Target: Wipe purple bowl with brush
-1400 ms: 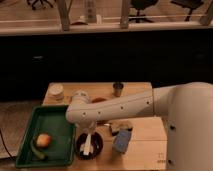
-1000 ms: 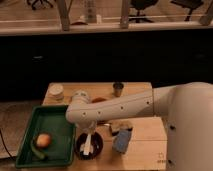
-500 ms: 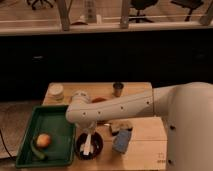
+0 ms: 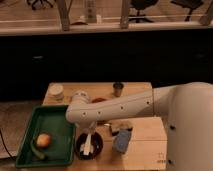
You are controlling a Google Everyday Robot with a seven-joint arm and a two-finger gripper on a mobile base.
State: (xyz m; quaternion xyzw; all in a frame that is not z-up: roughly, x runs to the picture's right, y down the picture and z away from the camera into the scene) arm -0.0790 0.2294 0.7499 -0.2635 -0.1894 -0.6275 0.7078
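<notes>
Reaching from the right edge of the table (image 4: 150, 131), the arm (image 4: 125, 107) lies across the middle of the top, elbow bent down toward the front edge. No shift shows against the views of the last second and a half: same pose, same reach.

Tray (image 4: 52, 125), green, sits at the front left corner and overhangs the left edge. A round orange fruit (image 4: 43, 140) lies in it, also unmoved.

Bowl (image 4: 99, 145), near black, sits at the front edge, left of centre, just beside the tray's right wall. It has not slid.

Block (image 4: 122, 141), blue, lies near the front edge just right of the bowl, with the pad (image 4: 120, 126) behind it. Dish (image 4: 99, 100) and cup (image 4: 118, 89) stand toward the back edge, well apart from the work.

Gripper (image 4: 89, 137) hangs from the elbow directly over the bowl, pointing down into it. How far open it is, I cannot tell.

Brush (image 4: 87, 146) shows as a narrow white streak inside the bowl, below the gripper. Whether it is gripped or only lying there, I cannot tell.

Judgement: the tool is at the bowl, so the wiping step is at hand. With no visible travel, either the strokes are very small or the arm is pausing.
</notes>
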